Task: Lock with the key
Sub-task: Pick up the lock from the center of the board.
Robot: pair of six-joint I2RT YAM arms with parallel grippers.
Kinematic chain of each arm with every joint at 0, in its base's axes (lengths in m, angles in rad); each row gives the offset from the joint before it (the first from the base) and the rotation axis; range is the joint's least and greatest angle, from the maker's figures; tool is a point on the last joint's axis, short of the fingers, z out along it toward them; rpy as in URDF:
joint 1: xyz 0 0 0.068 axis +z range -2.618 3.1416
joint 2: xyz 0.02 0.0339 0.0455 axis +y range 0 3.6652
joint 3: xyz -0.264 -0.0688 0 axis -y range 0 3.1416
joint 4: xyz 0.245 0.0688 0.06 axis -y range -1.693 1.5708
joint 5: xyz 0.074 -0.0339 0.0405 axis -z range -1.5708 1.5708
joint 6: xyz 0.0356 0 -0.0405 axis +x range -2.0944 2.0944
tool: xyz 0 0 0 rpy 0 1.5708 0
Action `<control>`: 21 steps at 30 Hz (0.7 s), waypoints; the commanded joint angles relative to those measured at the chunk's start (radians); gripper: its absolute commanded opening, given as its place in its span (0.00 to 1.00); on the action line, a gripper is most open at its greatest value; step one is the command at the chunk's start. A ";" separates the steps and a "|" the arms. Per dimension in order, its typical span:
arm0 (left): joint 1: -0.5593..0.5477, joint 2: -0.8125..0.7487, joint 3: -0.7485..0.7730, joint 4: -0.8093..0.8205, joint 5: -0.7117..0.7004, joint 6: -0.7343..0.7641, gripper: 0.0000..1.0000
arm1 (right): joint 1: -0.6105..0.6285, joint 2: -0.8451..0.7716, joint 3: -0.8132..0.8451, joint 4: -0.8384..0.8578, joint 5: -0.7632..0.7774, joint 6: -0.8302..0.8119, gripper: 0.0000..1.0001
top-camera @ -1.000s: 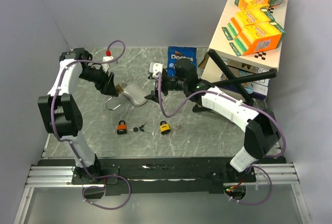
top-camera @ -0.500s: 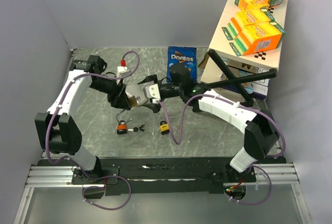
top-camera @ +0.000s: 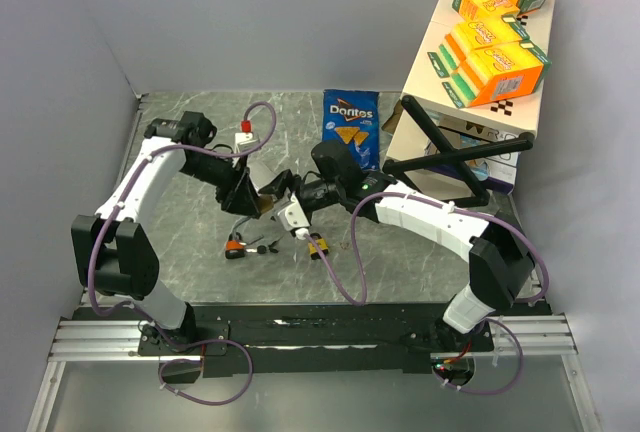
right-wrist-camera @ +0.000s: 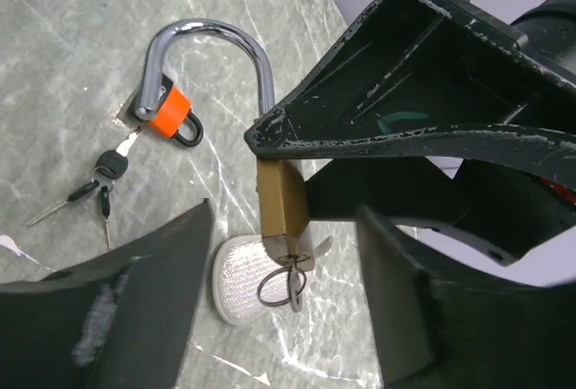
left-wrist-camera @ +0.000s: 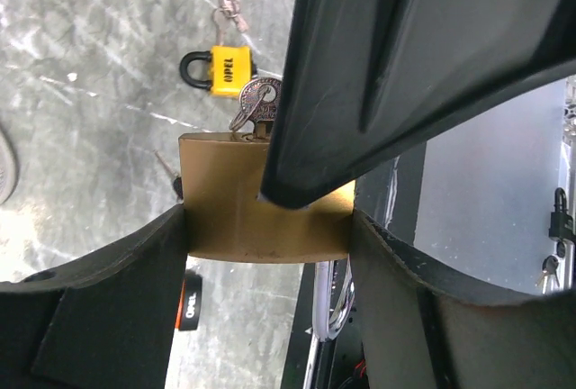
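Note:
My left gripper (left-wrist-camera: pixel 268 227) is shut on the body of a brass padlock (left-wrist-camera: pixel 225 200) and holds it above the table, also seen in the top view (top-camera: pixel 264 202). Its steel shackle (right-wrist-camera: pixel 211 33) looks open at one leg. A key on a ring (right-wrist-camera: pixel 288 285) sticks in the bottom of the lock (right-wrist-camera: pixel 281 204). My right gripper (right-wrist-camera: pixel 283 308) is open, its fingers on either side of the key end without touching it; in the top view it (top-camera: pixel 290 210) meets the left gripper (top-camera: pixel 243 192).
An orange padlock (top-camera: pixel 234 248), loose keys (top-camera: pixel 262 247) and a yellow padlock (top-camera: pixel 318 245) lie on the table below the grippers. A white mesh object (right-wrist-camera: pixel 236 294) lies under the lock. A Doritos bag (top-camera: pixel 350 122), a black stand (top-camera: pixel 450 157) and stacked boxes (top-camera: pixel 490 42) are behind.
Both arms have swung in to the middle. The left gripper brought the brass padlock forward, and the right gripper has come up to its key end.

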State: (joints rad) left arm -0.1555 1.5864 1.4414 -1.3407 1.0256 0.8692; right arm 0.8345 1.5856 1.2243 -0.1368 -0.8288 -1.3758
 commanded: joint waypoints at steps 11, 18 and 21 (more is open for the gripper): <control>-0.053 -0.042 -0.016 -0.034 0.139 -0.002 0.01 | 0.014 0.040 0.029 -0.089 -0.030 -0.149 0.50; -0.061 -0.037 -0.016 -0.034 0.142 0.002 0.01 | 0.020 0.045 0.035 -0.144 -0.035 -0.201 0.39; -0.061 -0.040 -0.021 -0.034 0.142 0.005 0.01 | 0.023 0.047 0.037 -0.139 -0.033 -0.195 0.30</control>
State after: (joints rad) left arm -0.2131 1.5864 1.4101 -1.3434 1.0508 0.8684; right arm 0.8448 1.6119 1.2297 -0.2321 -0.8288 -1.5398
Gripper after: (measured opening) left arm 0.691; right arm 0.341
